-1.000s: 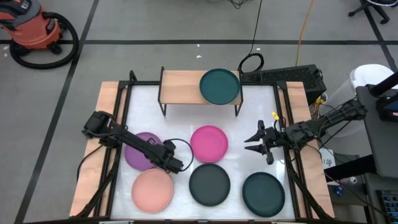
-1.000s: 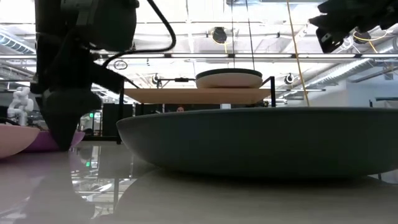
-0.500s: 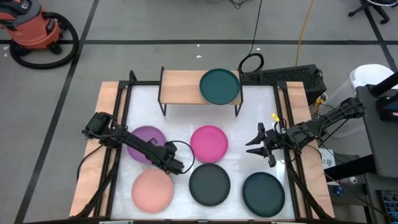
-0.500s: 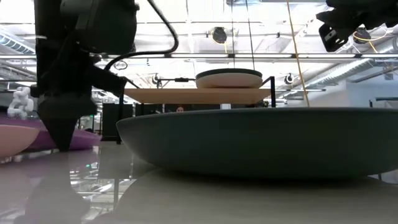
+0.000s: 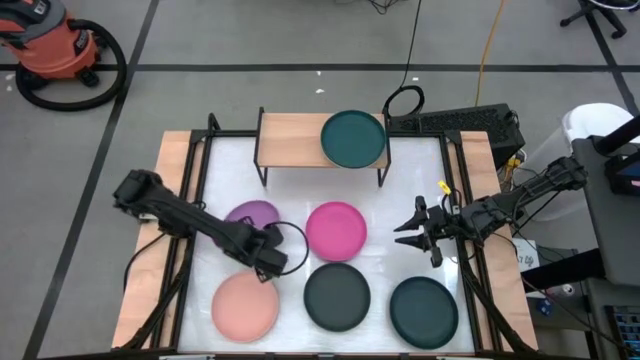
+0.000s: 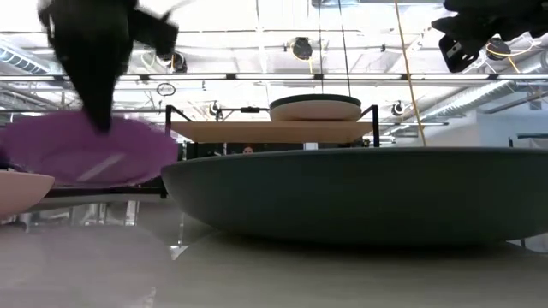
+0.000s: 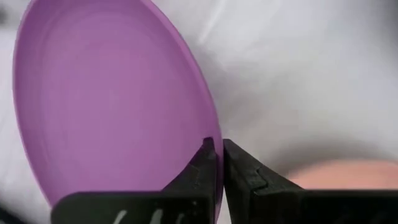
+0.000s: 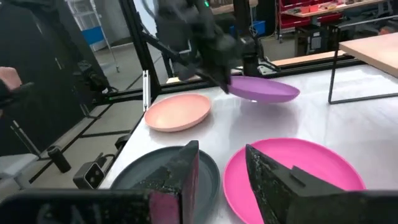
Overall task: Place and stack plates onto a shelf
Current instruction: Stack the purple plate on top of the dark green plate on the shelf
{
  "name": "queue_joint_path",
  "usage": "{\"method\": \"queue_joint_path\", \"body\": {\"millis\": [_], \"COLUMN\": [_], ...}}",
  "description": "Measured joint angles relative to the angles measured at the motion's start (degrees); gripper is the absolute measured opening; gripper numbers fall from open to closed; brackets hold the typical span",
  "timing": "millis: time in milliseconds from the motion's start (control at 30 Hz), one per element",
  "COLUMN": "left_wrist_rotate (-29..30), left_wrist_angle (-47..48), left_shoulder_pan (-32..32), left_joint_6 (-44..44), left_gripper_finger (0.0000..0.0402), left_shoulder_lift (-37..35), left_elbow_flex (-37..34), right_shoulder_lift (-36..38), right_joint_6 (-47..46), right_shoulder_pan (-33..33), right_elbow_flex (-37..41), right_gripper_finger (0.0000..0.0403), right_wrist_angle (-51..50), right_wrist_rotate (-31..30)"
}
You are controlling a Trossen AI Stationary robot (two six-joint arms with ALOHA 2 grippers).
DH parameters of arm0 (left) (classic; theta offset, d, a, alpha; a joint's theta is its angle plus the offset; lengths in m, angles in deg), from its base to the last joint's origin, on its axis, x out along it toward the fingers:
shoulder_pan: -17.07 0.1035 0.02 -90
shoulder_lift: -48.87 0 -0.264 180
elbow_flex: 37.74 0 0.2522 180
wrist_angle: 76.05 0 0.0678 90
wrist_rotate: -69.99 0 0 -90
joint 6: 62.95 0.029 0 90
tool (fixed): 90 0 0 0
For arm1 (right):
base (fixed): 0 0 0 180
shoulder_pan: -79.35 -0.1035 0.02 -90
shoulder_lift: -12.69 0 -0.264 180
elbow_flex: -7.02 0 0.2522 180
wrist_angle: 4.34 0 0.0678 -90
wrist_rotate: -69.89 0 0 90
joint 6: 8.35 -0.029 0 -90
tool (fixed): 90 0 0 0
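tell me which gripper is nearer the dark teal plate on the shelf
Right. The right gripper hovers open over the table, in front of the shelf and to the right of the dark teal plate. The left gripper is farther, clamped on the lifted purple plate.

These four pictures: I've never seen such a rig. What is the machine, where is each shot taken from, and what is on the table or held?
Two dark robot arms work at a white table. One camera looks straight down, one sits at table-top height, and one rides on each wrist. The left gripper is shut on the rim of the purple plate, which is lifted off the table. The right gripper waits open at the right side. On the table lie a magenta plate, a salmon pink plate, a dark grey plate and a dark teal plate. The wooden shelf carries another teal plate.
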Motion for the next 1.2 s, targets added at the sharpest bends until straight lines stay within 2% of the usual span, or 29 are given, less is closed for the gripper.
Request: {"method": "queue_joint_path", "body": {"millis": [100,200,333,433,500,567,667,833,1000,1200], "left_wrist_rotate": [0.3,3.68,15.25,24.41,26.55,25.88,21.51,14.41,9.78,4.99], "left_wrist_angle": [-0.39,-1.02,-1.05,-1.22,-2.82,-6.38,-12.94,-20.79,-25.52,-34.67], "left_shoulder_pan": [-1.89,-3.58,-3.36,-0.65,2.83,7.31,14.4,23.96,29.86,32.47], "left_joint_6": [7.77,16.62,29.56,39.8,46.5,53.47,63.77,74.56,80.85,86.45], "left_gripper_finger": [0.0012,0.0012,0.0012,0.0012,0.0012,0.0012,0.0012,0.0012,0.0017,0.0032], "left_shoulder_lift": [-1.87,-2.09,-2.14,-2.16,-2.18,-2.18,-1.19,1.43,4.95,8.63], "left_elbow_flex": [5.05,11.1,18.6,22.96,24.97,25.89,26.39,26.4,26.38,26.4], "right_shoulder_lift": [-0.24,-0.23,-0.22,-0.22,-0.26,-0.4,-0.55,-0.64,-0.77,-0.59], "right_joint_6": [-0.37,0.21,0.67,0.55,0.61,0.94,2.11,5.13,6.09,6.94], "right_shoulder_pan": [0.0,0.0,0.0,0.0,0.0,0.0,0.0,-0.02,-0.02,0.0], "right_elbow_flex": [0.0,0.0,0.0,0.0,0.0,0.0,0.0,0.0,0.0,0.0], "right_gripper_finger": [0.0114,0.0114,0.0114,0.0114,0.0114,0.0114,0.0114,0.0114,0.0114,0.0114], "right_wrist_angle": [1.01,1.82,3.61,4.27,4.68,5.04,6.82,9.24,9.15,8.53], "right_wrist_rotate": [0.13,0.22,0.33,0.35,0.35,0.35,0.38,0.39,0.52,0.43]}}
